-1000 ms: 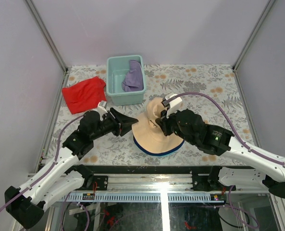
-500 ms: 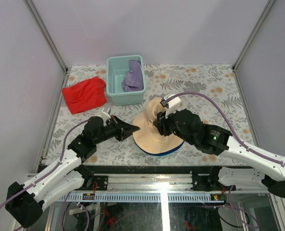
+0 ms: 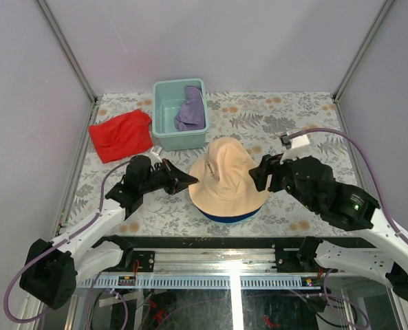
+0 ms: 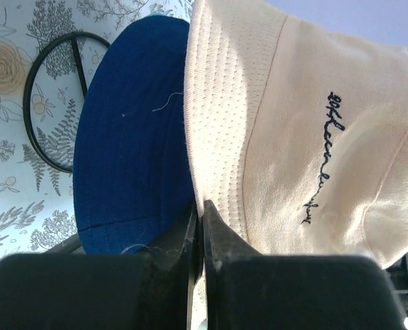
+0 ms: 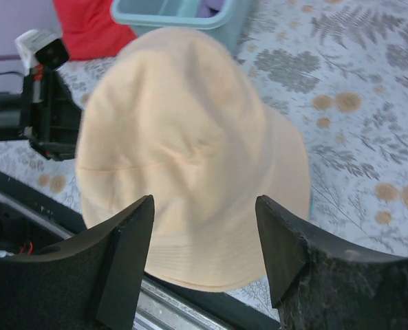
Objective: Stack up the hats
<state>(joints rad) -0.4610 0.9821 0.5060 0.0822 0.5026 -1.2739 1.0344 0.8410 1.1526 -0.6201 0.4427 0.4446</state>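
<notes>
The tan hat sits crown up over the dark blue hat, whose rim shows under its near edge. My left gripper is shut on the tan hat's left brim. In the left wrist view the closed gripper pinches that brim where the tan hat meets the dark blue hat. My right gripper is open, just right of the hats and holding nothing. From the right wrist, the tan hat lies beyond the open gripper. A lavender hat lies in the bin.
The pale-teal bin stands at the back, left of centre, just behind the stacked hats. A flat red cloth lies left of it. Metal frame posts rise at the table's back corners, and a rail runs along the near edge.
My right gripper opened, let go of the tan hat's crown and drew back to the right. My left gripper closed on the tan brim. The tan hat settled lower over the blue one.
</notes>
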